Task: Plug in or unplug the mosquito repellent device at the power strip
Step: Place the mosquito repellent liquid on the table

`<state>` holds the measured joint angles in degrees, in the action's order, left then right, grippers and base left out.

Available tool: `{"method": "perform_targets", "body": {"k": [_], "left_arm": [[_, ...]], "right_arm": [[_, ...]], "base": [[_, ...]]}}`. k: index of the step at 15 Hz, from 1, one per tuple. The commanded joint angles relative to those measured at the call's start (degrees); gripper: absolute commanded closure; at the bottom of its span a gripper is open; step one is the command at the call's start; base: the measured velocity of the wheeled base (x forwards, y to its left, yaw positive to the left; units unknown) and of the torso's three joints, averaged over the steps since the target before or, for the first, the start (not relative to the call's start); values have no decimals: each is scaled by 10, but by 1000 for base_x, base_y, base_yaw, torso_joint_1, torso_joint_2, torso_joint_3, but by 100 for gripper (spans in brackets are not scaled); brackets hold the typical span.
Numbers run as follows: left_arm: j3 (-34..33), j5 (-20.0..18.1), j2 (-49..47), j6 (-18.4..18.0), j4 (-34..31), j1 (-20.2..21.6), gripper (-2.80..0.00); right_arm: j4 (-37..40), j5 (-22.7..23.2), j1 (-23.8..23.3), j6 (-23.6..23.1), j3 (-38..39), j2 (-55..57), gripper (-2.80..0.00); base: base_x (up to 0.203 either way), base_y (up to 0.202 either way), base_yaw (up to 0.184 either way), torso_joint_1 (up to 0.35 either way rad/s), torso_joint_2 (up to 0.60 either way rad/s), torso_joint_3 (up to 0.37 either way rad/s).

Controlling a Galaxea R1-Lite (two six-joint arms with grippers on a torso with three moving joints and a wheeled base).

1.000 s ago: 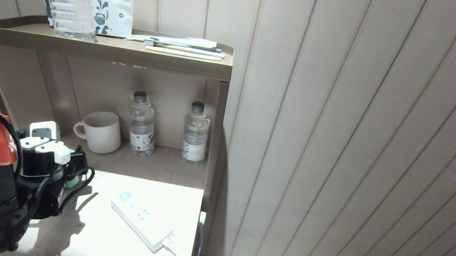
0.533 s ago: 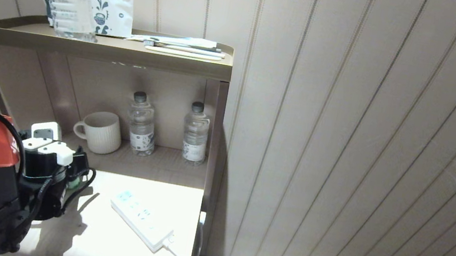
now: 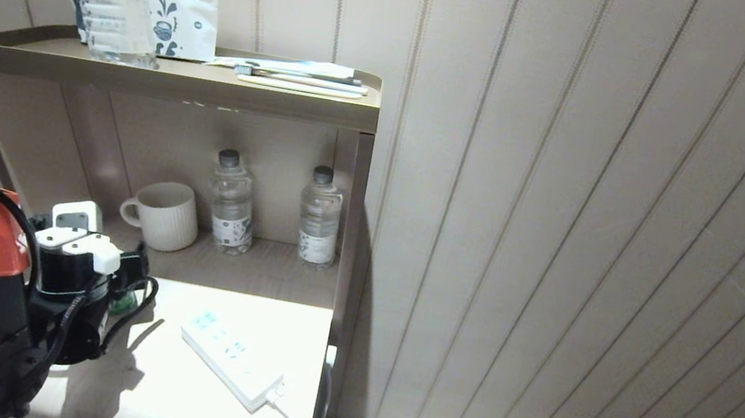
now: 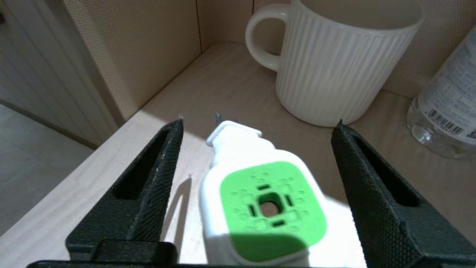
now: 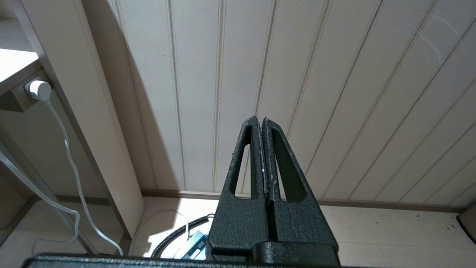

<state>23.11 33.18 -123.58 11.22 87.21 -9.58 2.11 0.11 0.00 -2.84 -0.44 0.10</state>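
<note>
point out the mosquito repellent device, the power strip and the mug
mosquito repellent device (image 4: 273, 208), left wrist view, on its green square centre.
power strip (image 3: 234, 360), head view, on its white top face.
mug (image 4: 334, 74), left wrist view, on its ribbed side.

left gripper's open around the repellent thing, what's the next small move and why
Probably lift the left gripper straight up and away. Its fingers stand wide apart on either side of the mosquito repellent device, touching neither side, and the device stands on the shelf beside the mug, well away from the power strip, so it looks unplugged and set down.
</note>
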Motion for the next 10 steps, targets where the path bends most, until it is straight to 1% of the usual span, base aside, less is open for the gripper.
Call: {"method": "perform_targets", "body": {"k": [1, 7, 10], "left_arm": [[-6, 2, 10, 1, 27, -3, -280], [-41, 2, 48, 0, 27, -23, -280], [-58, 2, 85, -8, 27, -27, -280]], "right_arm": [[0, 0, 0, -1, 0, 1, 0], [0, 1, 0, -1, 0, 1, 0], [0, 0, 0, -1, 0, 1, 0]], "base": [[0, 0, 0, 0, 0, 0], [0, 0, 0, 0, 0, 0], [0, 0, 0, 0, 0, 0]]}}
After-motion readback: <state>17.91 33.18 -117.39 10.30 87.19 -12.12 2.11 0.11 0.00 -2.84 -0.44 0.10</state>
